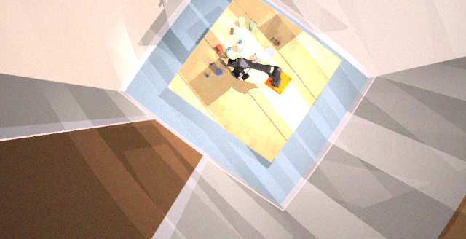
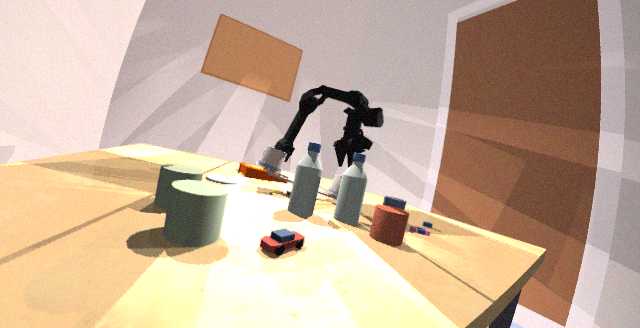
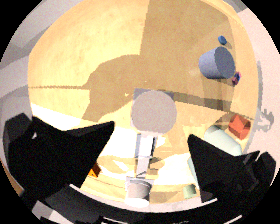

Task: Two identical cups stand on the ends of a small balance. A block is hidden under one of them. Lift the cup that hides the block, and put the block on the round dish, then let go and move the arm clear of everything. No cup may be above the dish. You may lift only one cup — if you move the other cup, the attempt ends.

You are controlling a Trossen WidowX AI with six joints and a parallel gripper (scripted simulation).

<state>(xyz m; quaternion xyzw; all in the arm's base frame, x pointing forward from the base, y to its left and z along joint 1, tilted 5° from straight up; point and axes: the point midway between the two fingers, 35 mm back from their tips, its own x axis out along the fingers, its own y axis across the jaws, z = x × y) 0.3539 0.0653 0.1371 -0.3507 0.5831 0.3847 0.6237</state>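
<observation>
A pale grey-white cup (image 3: 153, 112) stands on one end of the balance (image 3: 145, 152). A matching cup (image 3: 139, 190) (image 2: 274, 158) (image 1: 259, 55) stands on the other end, beside the light round dish (image 1: 269, 52) (image 2: 224, 179). My gripper (image 3: 152, 130) (image 2: 346, 162) is open and empty, pointing down above the first cup, which lies between the fingertips in the wrist view. In the top view the arm mostly covers that cup. No block shows on the balance; both cups hide what is under them. I cannot tell the beam's tilt for sure.
Two bottles (image 2: 306, 188) (image 2: 351, 198) stand near the balance. A red cup (image 2: 389, 225) (image 3: 238, 126) and a blue cup (image 3: 216, 63) (image 1: 218, 72) stand farther along. Two green cups (image 2: 195, 213) (image 2: 166, 188) and a toy car (image 2: 282, 241) are beyond the bottles. An orange base (image 1: 285, 82) lies under the arm.
</observation>
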